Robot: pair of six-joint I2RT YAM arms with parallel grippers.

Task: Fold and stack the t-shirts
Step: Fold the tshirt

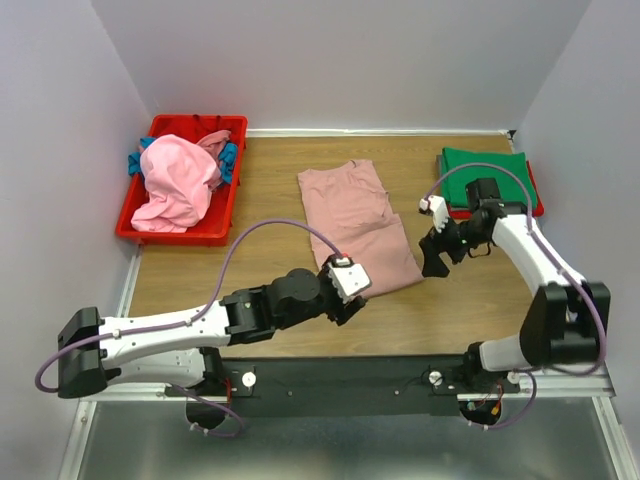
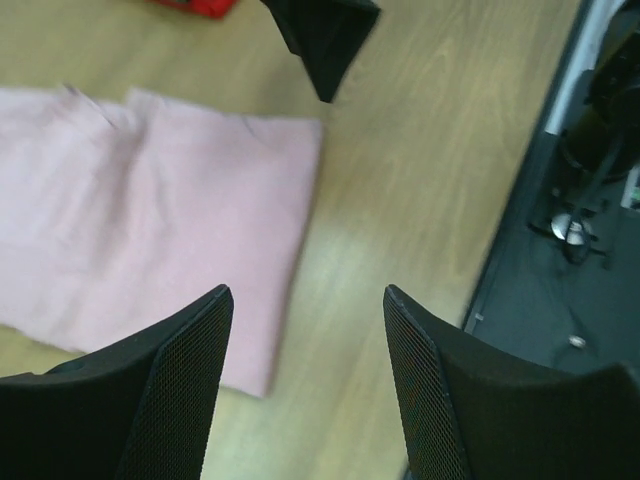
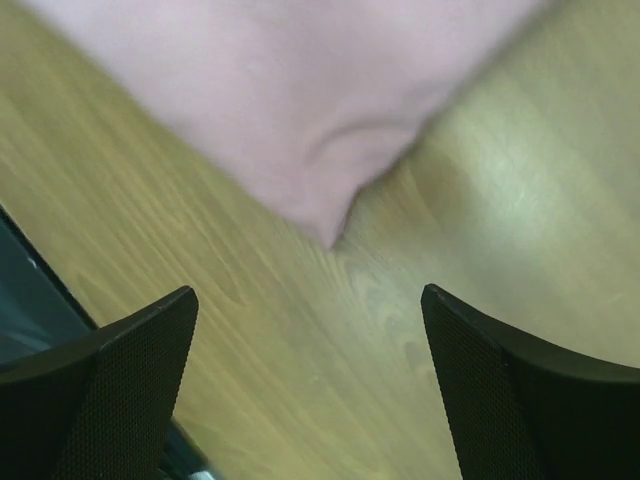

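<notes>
A dusty-pink t-shirt [image 1: 355, 225] lies folded flat in the middle of the table. My left gripper [image 1: 347, 303] hovers open at its near edge; in the left wrist view the shirt [image 2: 150, 200] sits under the left finger, and the shirt's edge and bare wood lie between the jaws of the gripper [image 2: 308, 300]. My right gripper [image 1: 436, 260] stands open just right of the shirt. In the right wrist view the shirt's corner [image 3: 300, 110] lies ahead of the empty gripper [image 3: 310, 300]. A folded green t-shirt [image 1: 487, 175] rests on a red plastic bin [image 1: 536, 200] at the back right.
A red plastic bin [image 1: 140, 225] at the back left holds a heap of bright pink cloth [image 1: 178, 180] and blue cloth [image 1: 229, 160]. White walls close in the table on three sides. The black mounting rail [image 1: 340, 385] runs along the near edge.
</notes>
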